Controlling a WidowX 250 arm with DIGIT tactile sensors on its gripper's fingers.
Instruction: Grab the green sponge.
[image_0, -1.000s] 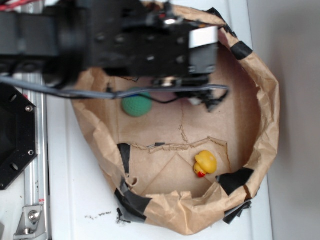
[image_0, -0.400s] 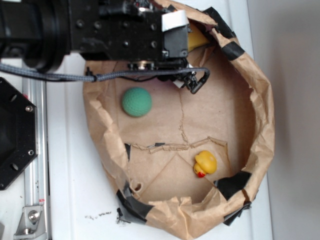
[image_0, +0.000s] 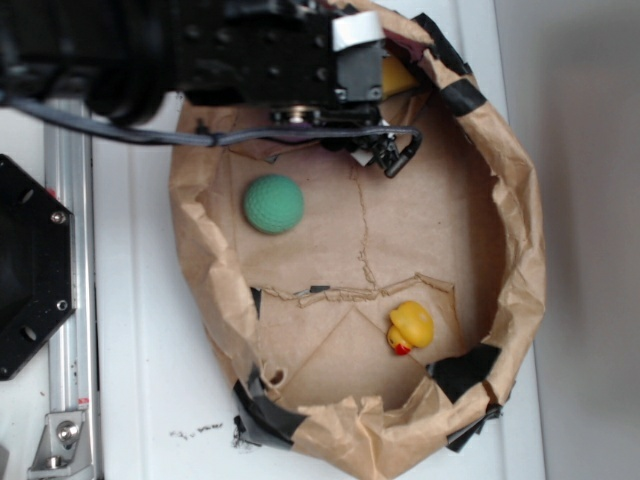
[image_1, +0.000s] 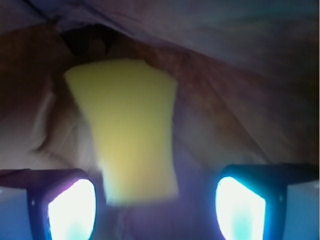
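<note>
A sponge (image_1: 125, 125) fills the middle of the wrist view as a blurred yellow-green block lying on brown paper. Its near end reaches between my fingers, closer to the left one. My gripper (image_1: 156, 210) is open, with the left fingertip (image_1: 72, 210) and right fingertip (image_1: 240, 210) wide apart and nothing gripped. In the exterior view only a yellow corner of the sponge (image_0: 398, 76) shows beside the black arm (image_0: 250, 50), at the top rim of the paper bag (image_0: 520, 230). The arm hides the fingers there.
A round green knitted ball (image_0: 273, 204) lies on the bag floor at the left. A yellow rubber duck (image_0: 411, 326) sits lower right. The crumpled bag walls, patched with black tape (image_0: 465, 365), rise all round. A black base plate (image_0: 30, 270) is at the left.
The arm has moved toward the top rim of the bag, uncovering the green ball, and then shifted slightly right over the yellow sponge. Ball and duck have not moved.
</note>
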